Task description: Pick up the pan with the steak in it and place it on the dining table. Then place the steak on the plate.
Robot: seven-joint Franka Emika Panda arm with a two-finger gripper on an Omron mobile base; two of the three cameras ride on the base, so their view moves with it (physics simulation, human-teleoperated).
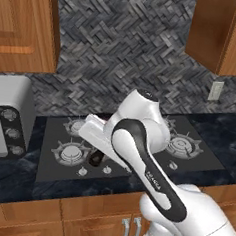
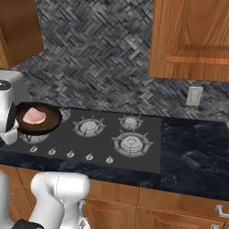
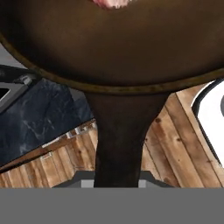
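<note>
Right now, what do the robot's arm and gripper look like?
The arm is glossy white with rounded, bulbous links and dark, near-black joint bands and caps. One dark band carries small white lettering, too small to read. No loose cables show. The gripper shows pale grey finger tips.

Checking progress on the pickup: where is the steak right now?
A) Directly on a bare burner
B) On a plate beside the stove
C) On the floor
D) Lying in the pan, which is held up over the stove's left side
D: the pink steak lies in the pan, whose handle the gripper clamps, above the left burners of the stove.
</note>
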